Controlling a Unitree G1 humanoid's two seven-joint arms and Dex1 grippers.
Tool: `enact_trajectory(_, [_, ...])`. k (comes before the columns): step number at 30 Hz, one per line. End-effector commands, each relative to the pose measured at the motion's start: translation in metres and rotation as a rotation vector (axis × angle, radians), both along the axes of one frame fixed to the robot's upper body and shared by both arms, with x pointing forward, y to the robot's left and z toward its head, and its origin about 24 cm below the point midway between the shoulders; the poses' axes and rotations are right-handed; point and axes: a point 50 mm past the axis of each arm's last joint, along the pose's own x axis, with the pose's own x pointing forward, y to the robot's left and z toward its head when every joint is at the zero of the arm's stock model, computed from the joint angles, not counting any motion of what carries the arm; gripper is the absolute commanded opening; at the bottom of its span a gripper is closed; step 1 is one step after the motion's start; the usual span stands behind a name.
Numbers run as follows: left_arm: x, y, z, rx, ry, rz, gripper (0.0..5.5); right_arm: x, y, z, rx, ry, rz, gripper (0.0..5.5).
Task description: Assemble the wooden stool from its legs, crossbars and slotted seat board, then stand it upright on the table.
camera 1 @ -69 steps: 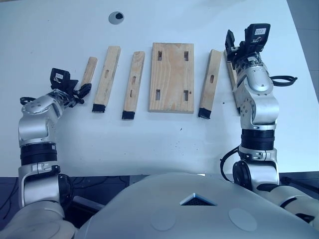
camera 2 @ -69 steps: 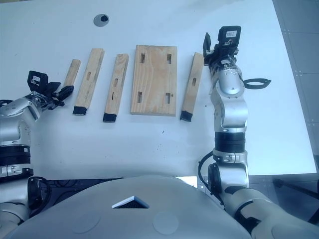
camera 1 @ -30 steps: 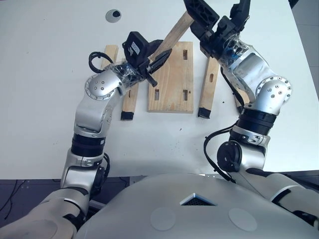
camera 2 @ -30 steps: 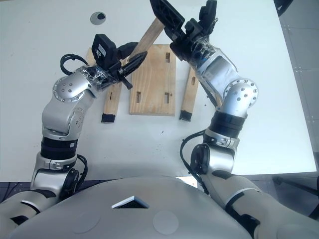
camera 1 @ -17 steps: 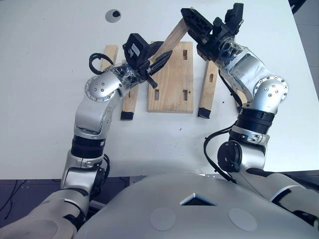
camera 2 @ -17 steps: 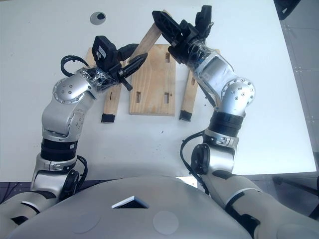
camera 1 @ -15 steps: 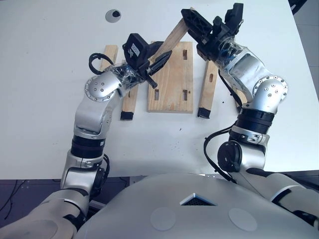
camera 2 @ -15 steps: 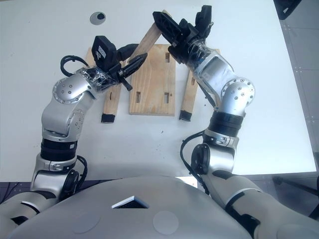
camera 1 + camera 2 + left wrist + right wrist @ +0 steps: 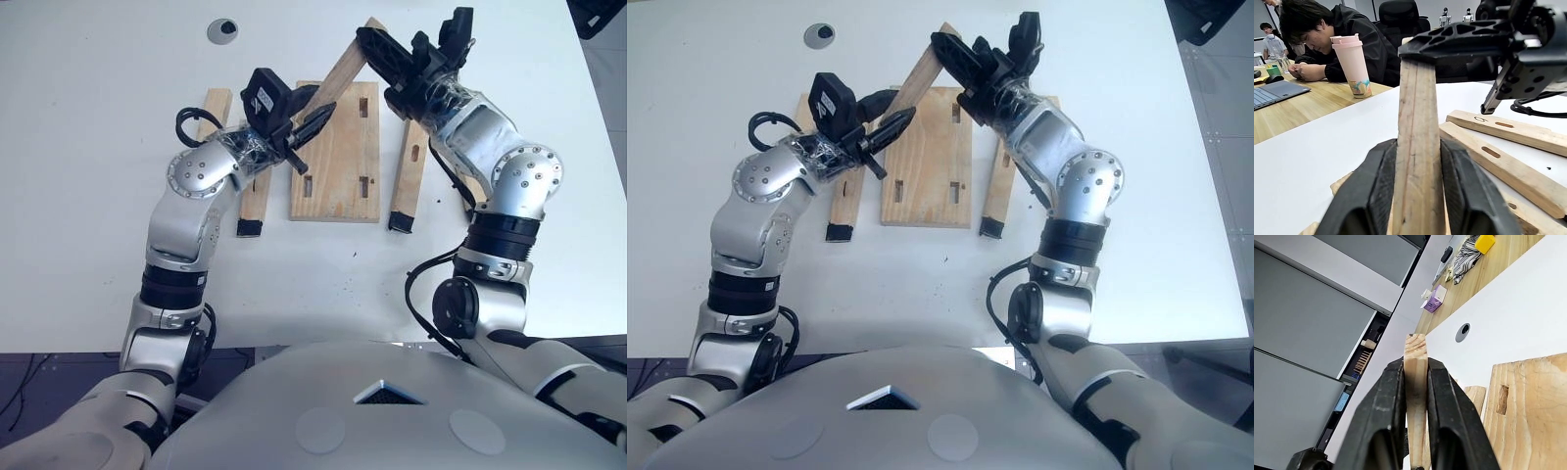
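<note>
Both my claws are clamped on 1 bar (image 9: 338,76), which hangs tilted above the seat board (image 9: 343,171). My left claw (image 9: 313,119) grips its lower end over the board's left edge. My right claw (image 9: 372,44) grips its upper end just past the board's far edge. 2 legs (image 9: 253,206) lie left of the board and 2 legs lie right of it. The risk, I reckon, is my arms pulling unevenly: that could twist the bar loose, drop it on the board and scatter the legs.
</note>
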Motion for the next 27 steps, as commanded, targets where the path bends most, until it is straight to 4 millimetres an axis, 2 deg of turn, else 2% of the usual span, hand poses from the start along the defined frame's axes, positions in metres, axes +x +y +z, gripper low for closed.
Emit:
enact_trajectory(1, [0.004,0.004,0.002,0.017,-0.010,0.041,1.93,0.009,-0.015,-0.006,-0.157,-0.010,-0.132,0.39])
enact_trajectory(5, [0.004,0.001,0.002,0.024,-0.021,0.067,1.93,0.023,-0.058,-0.018,-0.366,0.005,-0.411,0.39])
enact_trajectory(8, [0.008,0.009,-0.003,0.021,-0.015,0.165,1.93,0.016,-0.098,-0.007,-0.443,-0.068,-0.545,0.39])
enact_trajectory(10, [0.010,0.017,-0.008,0.014,0.000,0.256,1.93,0.001,-0.114,-0.004,-0.442,-0.061,-0.563,0.39])
enact_trajectory(13, [0.007,0.025,-0.016,0.008,0.021,0.331,1.93,-0.020,-0.106,-0.011,-0.420,-0.007,-0.521,0.39])
enact_trajectory(17, [0.009,0.028,-0.016,0.012,0.014,0.357,1.93,-0.045,-0.090,-0.036,-0.369,0.123,-0.508,0.39])
enact_trajectory(21, [0.013,0.030,-0.013,0.016,0.001,0.352,1.93,-0.045,-0.076,-0.039,-0.363,0.134,-0.499,0.39])
enact_trajectory(24, [0.014,0.031,-0.011,0.015,-0.005,0.351,1.93,-0.044,-0.081,-0.038,-0.379,0.134,-0.532,0.39])
enact_trajectory(27, [0.009,0.030,-0.012,0.005,0.002,0.342,1.93,-0.043,-0.084,-0.030,-0.302,0.145,-0.555,0.39])
